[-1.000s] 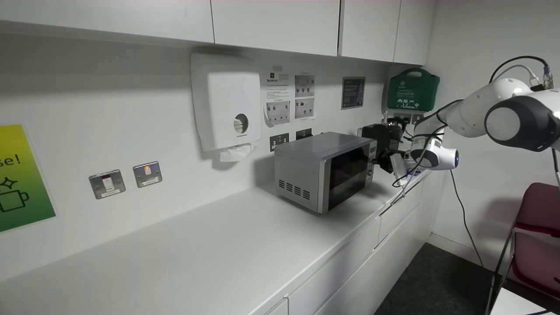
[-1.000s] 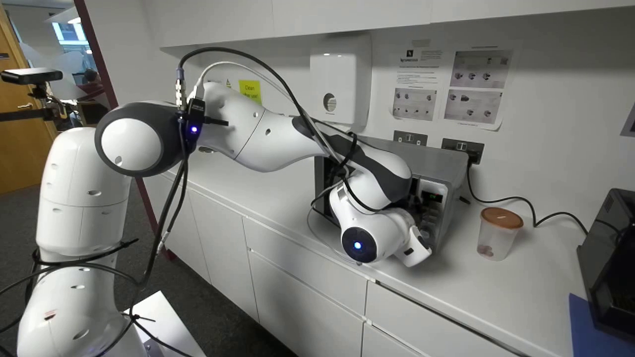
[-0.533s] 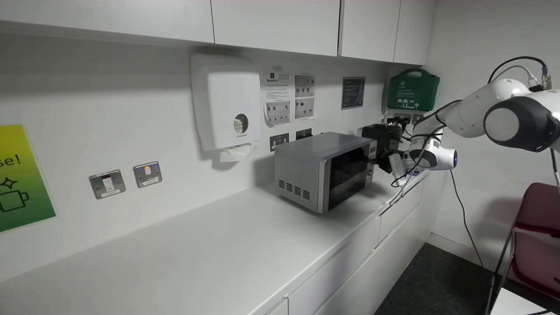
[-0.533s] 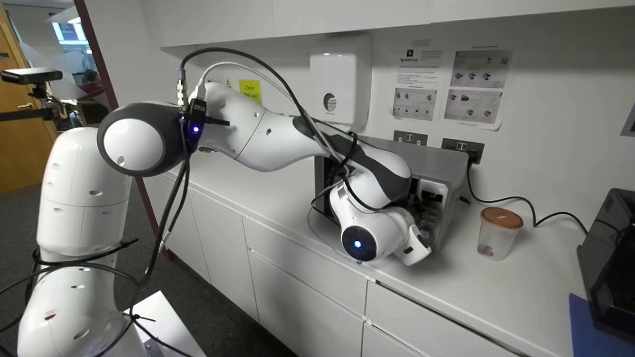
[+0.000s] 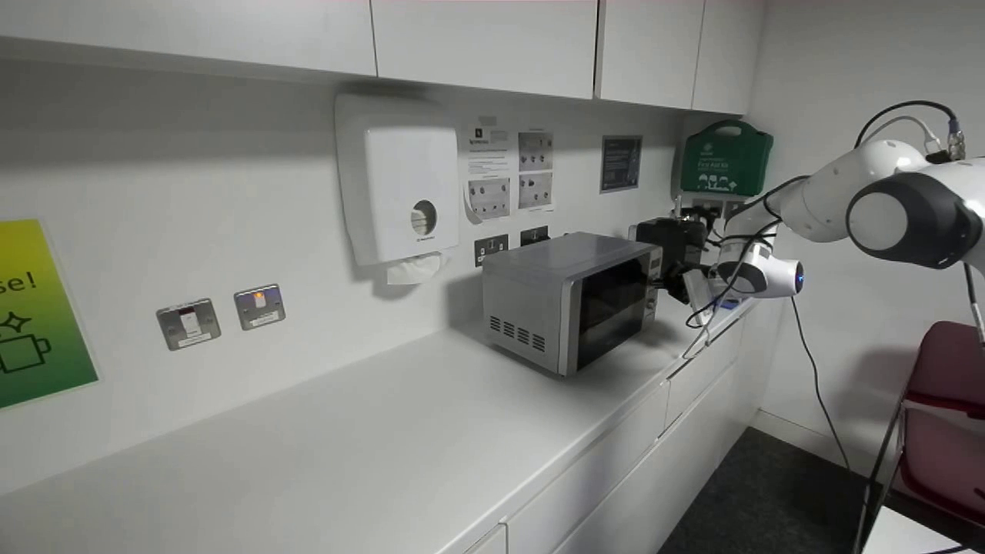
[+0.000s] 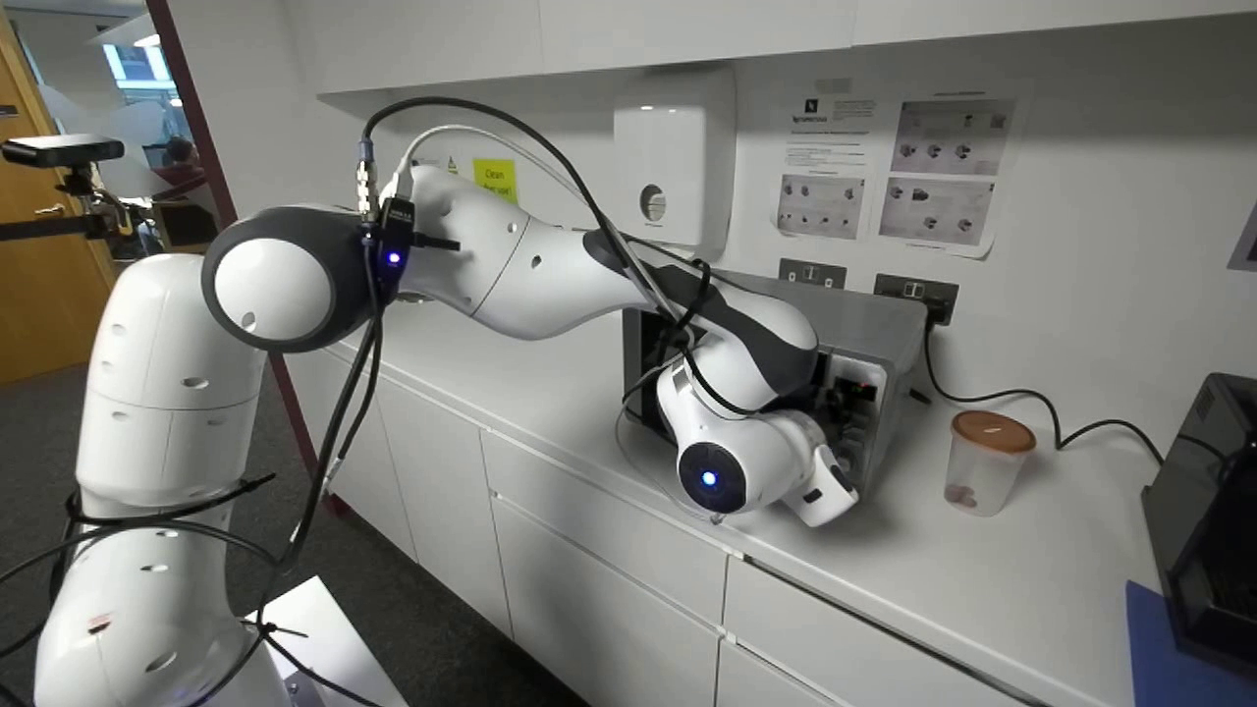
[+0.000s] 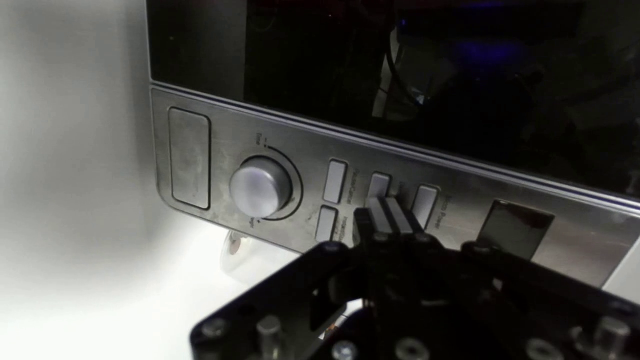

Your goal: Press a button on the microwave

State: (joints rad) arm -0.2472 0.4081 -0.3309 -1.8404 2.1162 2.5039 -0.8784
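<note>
The grey microwave (image 5: 527, 296) stands on the counter, its dark glass door facing outward. It also shows in an exterior view (image 6: 864, 314), partly hidden by the arm. In the wrist view its control strip (image 7: 310, 145) has a round knob (image 7: 260, 186), several rectangular buttons and a dark display (image 7: 517, 227). My gripper (image 7: 386, 201) is shut and empty. Its fingertips overlap the lower part of a middle button (image 7: 379, 184), beside the Micro Power button (image 7: 424, 204); I cannot tell whether they touch. The gripper (image 5: 662, 283) is at the strip in an exterior view.
A clear tub with a brown lid (image 6: 987, 462) stands on the counter (image 6: 933, 560) beside the microwave. A black appliance (image 6: 1203, 530) and blue sheet (image 6: 1149, 628) lie beyond. A power cable (image 6: 1002, 395) runs along the wall. A white dispenser (image 5: 408, 185) hangs above.
The arm has shifted slightly, a little rightward in one exterior view and leftward in another. The small microwave display looks green one second ago and red now.
</note>
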